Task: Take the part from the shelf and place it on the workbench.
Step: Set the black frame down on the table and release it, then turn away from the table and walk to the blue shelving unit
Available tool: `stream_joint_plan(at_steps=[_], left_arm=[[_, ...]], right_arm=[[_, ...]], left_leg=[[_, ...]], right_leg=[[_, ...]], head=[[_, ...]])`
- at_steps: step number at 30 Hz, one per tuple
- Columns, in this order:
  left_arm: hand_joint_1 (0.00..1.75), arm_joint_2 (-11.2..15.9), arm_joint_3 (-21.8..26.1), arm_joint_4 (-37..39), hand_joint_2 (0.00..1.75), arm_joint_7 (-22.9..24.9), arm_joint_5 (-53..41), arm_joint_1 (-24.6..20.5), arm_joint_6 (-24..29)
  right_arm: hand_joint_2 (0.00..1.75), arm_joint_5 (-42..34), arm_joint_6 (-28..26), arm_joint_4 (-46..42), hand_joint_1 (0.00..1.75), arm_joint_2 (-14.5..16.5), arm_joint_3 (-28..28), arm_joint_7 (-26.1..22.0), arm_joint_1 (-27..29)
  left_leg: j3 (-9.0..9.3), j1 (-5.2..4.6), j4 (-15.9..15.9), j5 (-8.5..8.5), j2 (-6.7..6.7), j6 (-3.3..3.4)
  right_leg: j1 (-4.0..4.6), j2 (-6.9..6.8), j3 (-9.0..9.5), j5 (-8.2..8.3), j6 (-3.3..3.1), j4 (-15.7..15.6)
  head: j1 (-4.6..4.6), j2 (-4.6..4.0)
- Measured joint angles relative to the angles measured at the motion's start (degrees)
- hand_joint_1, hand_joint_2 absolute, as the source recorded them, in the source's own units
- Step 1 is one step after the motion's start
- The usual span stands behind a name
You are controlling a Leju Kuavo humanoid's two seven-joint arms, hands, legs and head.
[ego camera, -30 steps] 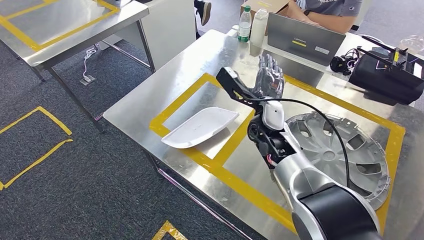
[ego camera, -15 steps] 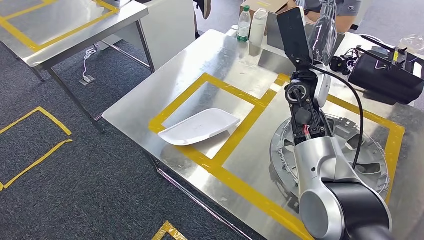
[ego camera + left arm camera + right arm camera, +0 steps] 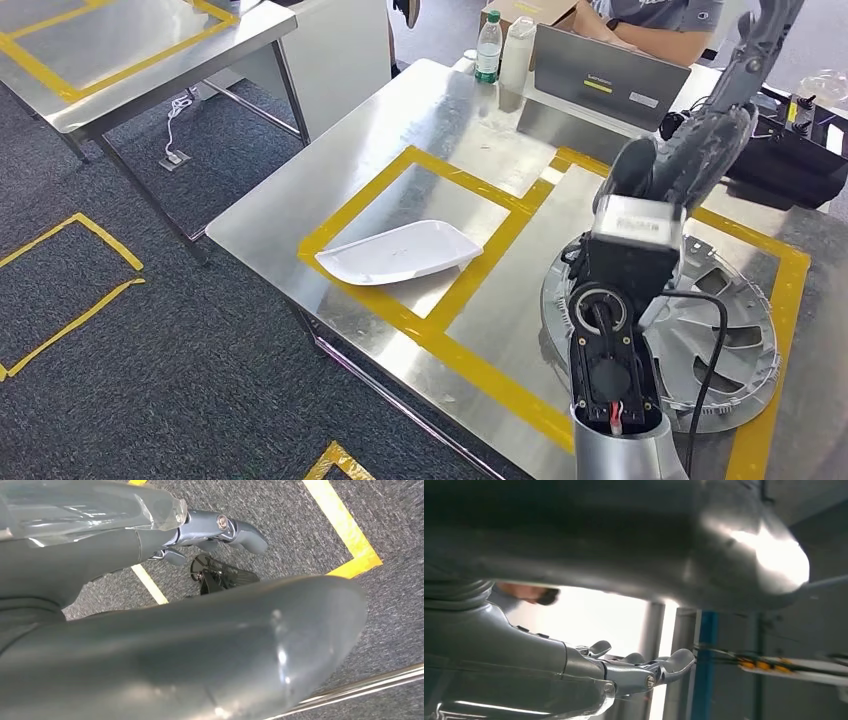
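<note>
— So how far along was I?
— Mostly done, I judged: the white part (image 3: pixel 400 252) lay flat on the surface (image 3: pixel 300 200), in the left yellow-taped square, nothing touching it.
— And the hands?
— My right hand (image 3: pixel 634 672) was raised high to the far right, fingers straight, holding nothing. My left hand (image 3: pixel 200 535) hung near the floor, loosely extended, also without a load.

The head view is bright and even, with soft glare on the shiny steel workbench (image 3: pixel 300 205). The right wrist view is dim, blurred, and overexposed around a white window area.
</note>
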Motion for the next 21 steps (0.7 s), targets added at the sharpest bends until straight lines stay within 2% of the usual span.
stream_joint_plan(at_steps=[6, 12, 15, 16, 19, 21], left_arm=[[0.0, -0.13, 0.98, 0.0, 0.0, -0.1, 1.07, -0.01, 1.31], [0.0, -0.02, 2.08, 0.0, 0.0, -0.36, 2.51, -0.03, 2.56], [0.0, 0.07, 2.52, 0.0, 1.31, 1.37, 3.16, -0.09, 3.46], [0.0, 0.08, 2.69, 0.0, 1.31, 2.47, 3.49, -0.1, 3.85], [0.0, 0.08, 3.34, 0.0, 0.0, 5.57, 4.17, -0.11, 4.4], [0.0, 0.07, 3.54, 0.04, 0.0, 6.4, 4.22, -0.11, 4.56]], right_arm=[[0.0, -4.4, -0.04, -12.15, 0.0, -0.9, 5.05, -5.36, 8.53], [0.0, -0.93, -0.04, -23.32, 0.0, -0.93, 8.52, -5.8, 16.12], [0.0, -0.1, 0.12, -27.05, 0.0, -0.83, 8.52, -4.65, 20.28], [0.0, -0.5, 0.14, -28.01, 0.0, -0.83, 8.38, -4.36, 21.55], [0.0, -2.62, 0.04, -29.19, 0.0, -0.49, 7.75, -5.17, 24.74], [0.0, -3.2, 0.01, -29.65, 0.0, 0.0, 6.96, -5.53, 27.0]], left_leg=[[0.01, 0.0, 0.0, 0.0, 0.0, 0.0], [0.01, 0.01, -0.01, -0.03, 0.0, -0.02], [0.0, 0.0, -0.02, -0.05, -0.01, -0.01], [0.01, 0.0, -0.02, -0.06, 0.0, 0.0], [0.05, 0.0, -0.02, -0.08, 0.03, 0.01], [0.05, 0.0, -0.02, -0.08, -0.03, 0.01]], right_leg=[[0.0, 0.0, 0.0, 0.0, 0.0, 0.0], [0.01, 0.0, -0.01, -0.05, -0.04, 0.0], [0.01, -0.01, 0.01, -0.11, -0.03, -0.01], [0.0, -0.01, 0.02, -0.12, -0.02, -0.01], [0.0, 0.01, 0.04, -0.12, -0.02, -0.02], [0.0, -0.04, 0.05, -0.13, -0.01, -0.02]], head=[[0.0, 0.0], [0.0, 0.0], [0.0, 0.0], [0.01, 0.0], [0.01, 0.0], [0.02, 0.0]])
